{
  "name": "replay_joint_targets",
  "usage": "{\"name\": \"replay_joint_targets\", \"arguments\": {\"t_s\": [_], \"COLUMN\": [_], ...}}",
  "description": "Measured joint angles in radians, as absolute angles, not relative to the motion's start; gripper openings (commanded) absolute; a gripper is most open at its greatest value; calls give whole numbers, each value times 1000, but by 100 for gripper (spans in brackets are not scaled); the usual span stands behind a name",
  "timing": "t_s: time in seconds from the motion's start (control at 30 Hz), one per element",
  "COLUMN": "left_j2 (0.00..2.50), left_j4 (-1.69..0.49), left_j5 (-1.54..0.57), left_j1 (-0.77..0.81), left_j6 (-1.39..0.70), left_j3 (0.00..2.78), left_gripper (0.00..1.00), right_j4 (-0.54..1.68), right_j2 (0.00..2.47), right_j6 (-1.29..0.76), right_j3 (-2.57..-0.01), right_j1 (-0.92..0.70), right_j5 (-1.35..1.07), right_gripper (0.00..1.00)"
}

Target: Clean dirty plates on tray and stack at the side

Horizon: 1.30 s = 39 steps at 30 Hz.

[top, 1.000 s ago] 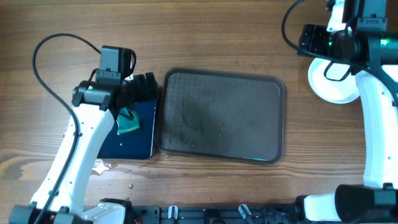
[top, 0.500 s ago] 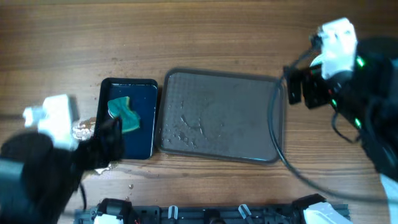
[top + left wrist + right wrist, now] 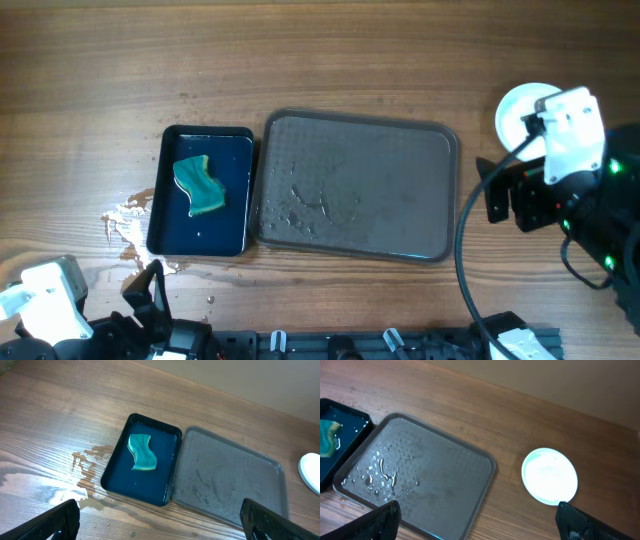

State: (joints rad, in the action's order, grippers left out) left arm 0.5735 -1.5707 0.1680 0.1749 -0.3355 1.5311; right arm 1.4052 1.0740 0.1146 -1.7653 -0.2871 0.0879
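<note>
1. Tray: large, dark grey-brown, rounded corners. Lies flat at the middle of the counter. Water droplets are scattered over its left half.
2. Plates: a round white disc resting on the counter, off the tray's far right corner and apart from its rim. Glare washes out the surface, so how many are stacked cannot be told. In the overhead view the right arm covers part of it.
3. Small black tray: glossy, just beside the big tray's left edge.
4. Green sponge: wavy-edged, lying inside the small black tray, toward its far end.
5. Spilled water: pale streaks on the wood left of the small black tray.
6. Left jaws: spread wide, holding nothing, raised above the counter's near left corner.
7. Right jaws: spread wide, holding nothing, raised near the tray's right edge.
</note>
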Motion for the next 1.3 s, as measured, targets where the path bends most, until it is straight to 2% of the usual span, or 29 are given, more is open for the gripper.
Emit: {"name": "replay_joint_targets", "arguments": {"t_s": [0.27,1.17,1.3], "left_j2": [574,574,574], "left_j4": [-1570,-1571,-1570], "left_j5": [168,168,168], "left_j1": [175,175,175], "left_j6": [-336,-336,-336], "left_j3": [1531,1531,1531], "left_gripper": [100,100,100], "right_j4": [1420,1433,1268], "right_j2": [1188,1190,1168], "right_j6": [118,118,122], "right_j3": [-1765,-1765,-1763], "right_j1": [-287,-287,-287], "right_j5": [91,83,83], "right_gripper": [100,100,100]}}
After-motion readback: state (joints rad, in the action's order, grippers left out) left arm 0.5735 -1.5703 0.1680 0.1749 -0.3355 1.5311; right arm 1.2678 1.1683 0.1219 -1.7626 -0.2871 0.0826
